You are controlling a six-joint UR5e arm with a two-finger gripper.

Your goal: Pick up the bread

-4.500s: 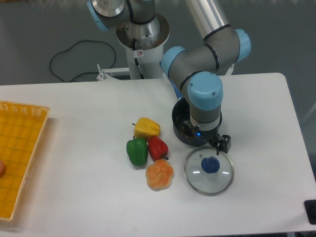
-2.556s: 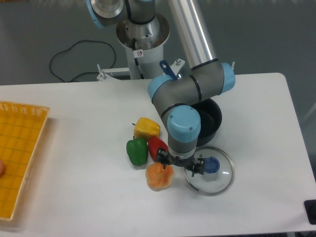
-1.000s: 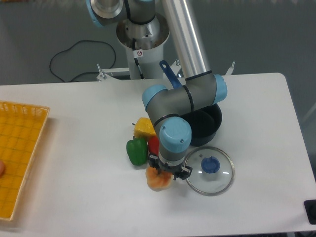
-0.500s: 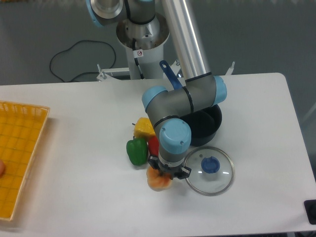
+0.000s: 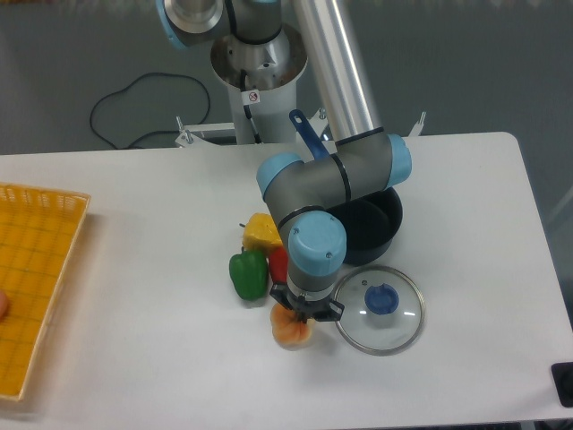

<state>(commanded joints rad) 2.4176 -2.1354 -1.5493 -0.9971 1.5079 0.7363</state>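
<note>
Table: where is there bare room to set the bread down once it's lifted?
Bare table lies between the yellow basket and the green pepper, and along the right side past the glass lid. It is crowded around the bread: peppers, gripper, black pan and lid sit close together.

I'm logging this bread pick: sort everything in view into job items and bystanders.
Job: bread; gripper, down on the bread.

Lying about: green pepper; yellow pepper; red pepper; dark pot; glass lid; yellow basket.
</note>
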